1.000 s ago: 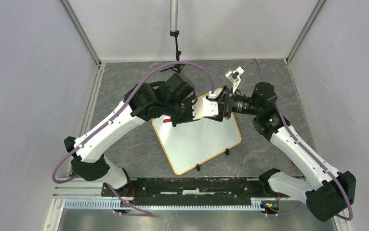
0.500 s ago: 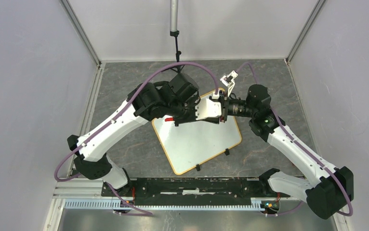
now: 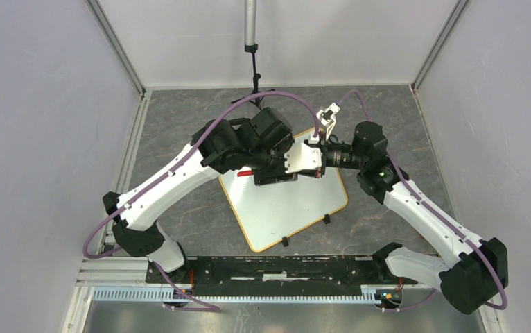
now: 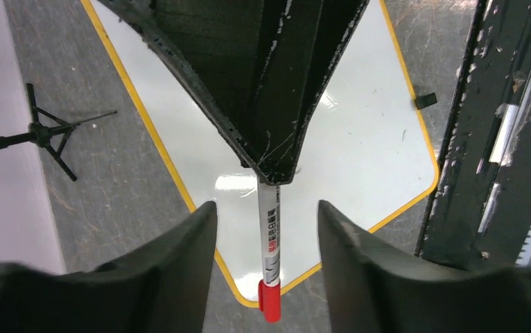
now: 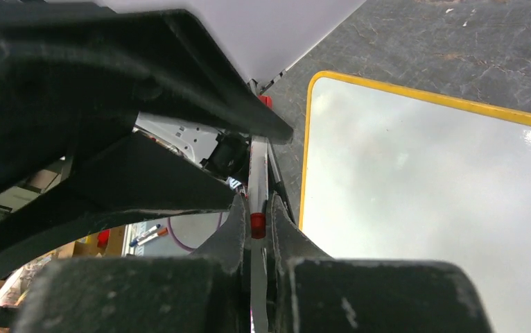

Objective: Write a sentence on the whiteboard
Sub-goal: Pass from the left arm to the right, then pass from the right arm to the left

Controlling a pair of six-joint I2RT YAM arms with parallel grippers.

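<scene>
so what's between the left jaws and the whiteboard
A marker, white with a red end, shows in the left wrist view: it hangs between the open jaws of the left gripper, clear of both, pinched by the right gripper above the whiteboard.

Black tripod (image 4: 40, 131) (thin-legged) stands on grey marbled table (image 3: 172, 114); white walls (image 3: 41, 139)

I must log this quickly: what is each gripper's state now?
Left gripper: open, the marker between its fingers.
Right gripper: shut on the marker.
</scene>
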